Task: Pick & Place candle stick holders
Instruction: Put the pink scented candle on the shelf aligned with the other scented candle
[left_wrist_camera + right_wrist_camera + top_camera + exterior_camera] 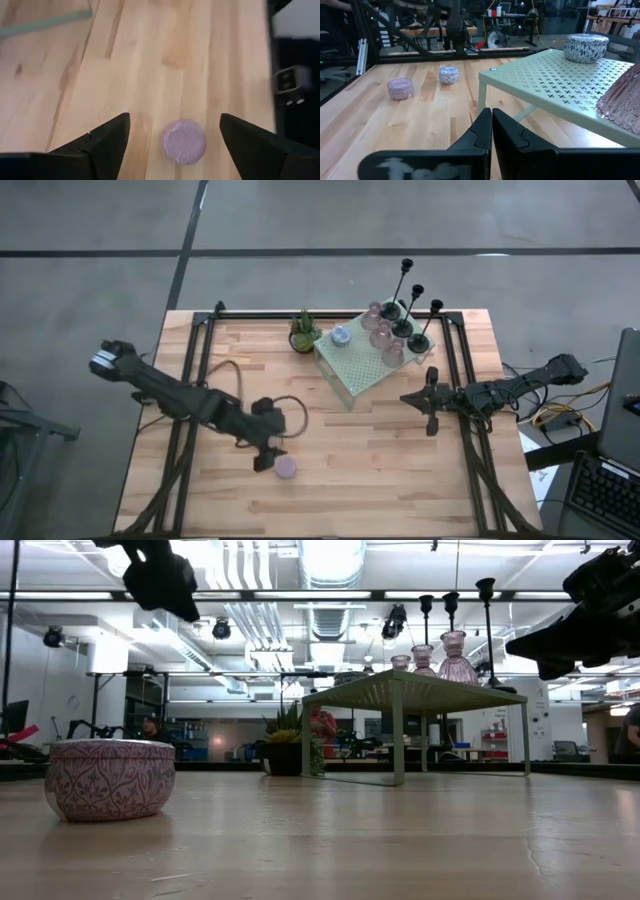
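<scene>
Hovering above the wooden worktop (380,470) near its front middle, the left tool (268,458) has its two dark fingers (107,142) spread wide and holds nothing; the lilac round holder (286,468) sits on the boards just beside it and, in the left wrist view, lies between and a little ahead of the fingertips, apart from both. In the low view this lilac holder (110,778) stands upright on the worktop, patterned on its side. The right tool (431,402) waits over the worktop by the front right corner of the pale green perforated platform (352,370), its fingers (480,131) pressed together on nothing. A second small pastel holder (448,75) shows only in the right wrist view, on the boards near the lilac one; it is white with a blue pattern. On the platform stand a bluish patterned round holder (341,335) near the left corner, three pinkish glass cups (381,337) in a row along the right side, and three black candle stick holders (405,305) with round bases and thin stems at the back right. A small potted green plant (304,333) stands on the worktop just beside the platform's left corner.
</scene>
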`<state>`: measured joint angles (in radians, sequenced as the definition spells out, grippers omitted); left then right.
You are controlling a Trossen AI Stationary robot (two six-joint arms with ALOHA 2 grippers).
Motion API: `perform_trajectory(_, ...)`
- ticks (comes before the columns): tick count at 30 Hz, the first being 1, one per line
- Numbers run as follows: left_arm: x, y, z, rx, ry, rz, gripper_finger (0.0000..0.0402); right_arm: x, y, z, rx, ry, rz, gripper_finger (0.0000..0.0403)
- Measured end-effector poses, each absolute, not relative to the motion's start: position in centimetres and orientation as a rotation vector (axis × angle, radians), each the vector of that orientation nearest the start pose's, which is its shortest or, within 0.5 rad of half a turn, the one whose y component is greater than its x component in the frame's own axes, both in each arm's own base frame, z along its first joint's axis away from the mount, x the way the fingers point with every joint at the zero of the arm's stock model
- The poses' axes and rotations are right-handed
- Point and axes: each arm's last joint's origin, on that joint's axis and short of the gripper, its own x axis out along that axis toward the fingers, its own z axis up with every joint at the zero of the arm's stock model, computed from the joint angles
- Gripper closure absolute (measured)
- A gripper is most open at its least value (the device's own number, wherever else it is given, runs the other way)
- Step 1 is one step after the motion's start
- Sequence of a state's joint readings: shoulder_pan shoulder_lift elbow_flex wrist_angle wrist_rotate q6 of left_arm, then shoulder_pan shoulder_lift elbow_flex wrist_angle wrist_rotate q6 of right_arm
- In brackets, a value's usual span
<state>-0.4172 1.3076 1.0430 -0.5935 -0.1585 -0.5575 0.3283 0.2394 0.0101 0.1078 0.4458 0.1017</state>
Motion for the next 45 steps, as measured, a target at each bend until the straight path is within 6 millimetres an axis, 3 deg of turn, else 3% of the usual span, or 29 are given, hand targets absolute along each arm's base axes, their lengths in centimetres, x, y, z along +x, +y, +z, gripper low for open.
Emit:
perform_trajectory(6,26.9,-13.0,26.0,-0.296,1.036,-0.025,0.0092,10.7,2.3,15.8,0.056,0.105,-0.122,0.0394)
perform_trajectory(12,27.6,-14.7,23.8,-0.316,1.133,-0.022,0.0092,10.7,2.3,15.8,0.054,0.105,-0.123,0.0394)
perform_trajectory(32,28.9,-16.3,19.4,-0.231,1.225,0.034,0.0094,10.7,2.3,15.8,0.055,0.105,-0.123,0.0394)
perform_trajectory(45,29.2,-16.4,18.7,-0.231,1.236,0.042,0.0094,10.7,2.3,15.8,0.053,0.105,-0.123,0.0394)
